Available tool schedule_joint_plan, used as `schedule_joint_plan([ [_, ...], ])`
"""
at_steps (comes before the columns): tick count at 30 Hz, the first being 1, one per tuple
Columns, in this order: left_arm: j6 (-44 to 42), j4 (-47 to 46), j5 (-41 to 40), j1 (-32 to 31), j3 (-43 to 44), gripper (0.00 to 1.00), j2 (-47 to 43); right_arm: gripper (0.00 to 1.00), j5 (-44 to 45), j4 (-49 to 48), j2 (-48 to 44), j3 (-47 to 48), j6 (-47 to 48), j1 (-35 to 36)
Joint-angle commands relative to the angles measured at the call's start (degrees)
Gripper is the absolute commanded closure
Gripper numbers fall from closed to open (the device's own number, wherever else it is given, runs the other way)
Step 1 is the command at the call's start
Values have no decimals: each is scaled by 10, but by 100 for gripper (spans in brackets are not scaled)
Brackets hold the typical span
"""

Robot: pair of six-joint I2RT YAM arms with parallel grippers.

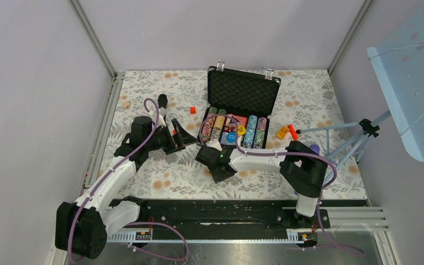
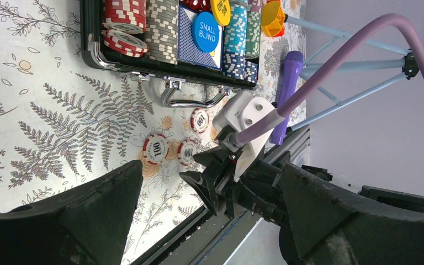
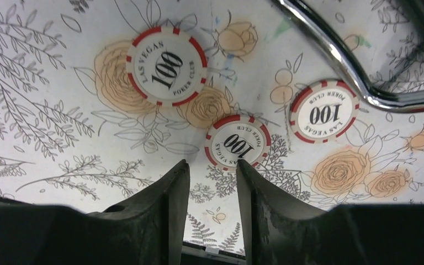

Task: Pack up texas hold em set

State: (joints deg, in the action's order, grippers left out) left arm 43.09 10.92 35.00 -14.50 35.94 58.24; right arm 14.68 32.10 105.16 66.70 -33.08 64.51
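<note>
While briefcase [image 1: 243, 91] lies open | three red-white 100 chips [image 3: 167, 66] loose

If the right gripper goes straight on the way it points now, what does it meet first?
Probably the middle 100 chip, lying just ahead of the right gripper; how far below it lies is unclear.
</note>
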Motion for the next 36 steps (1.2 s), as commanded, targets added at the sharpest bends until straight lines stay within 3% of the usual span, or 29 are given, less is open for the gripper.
schedule_joint_plan([
  [1,-7,-14,17,4,-1,5,-1,57,-16,14,-31,-26,-11,7],
  [6,-6,-13,16,4,-1,5,-1,42,28,34,-43,-26,-8,6],
  [19,-7,-7,14,4,0,5,-4,30,42,31,-58,-28,-3,-6],
  [31,-7,-6,12,3,6,5,1,29,-16,-21,-18,-53,-2,-38],
  [36,-8,-5,14,4,6,5,1,39,-32,-24,2,-55,-2,-38],
])
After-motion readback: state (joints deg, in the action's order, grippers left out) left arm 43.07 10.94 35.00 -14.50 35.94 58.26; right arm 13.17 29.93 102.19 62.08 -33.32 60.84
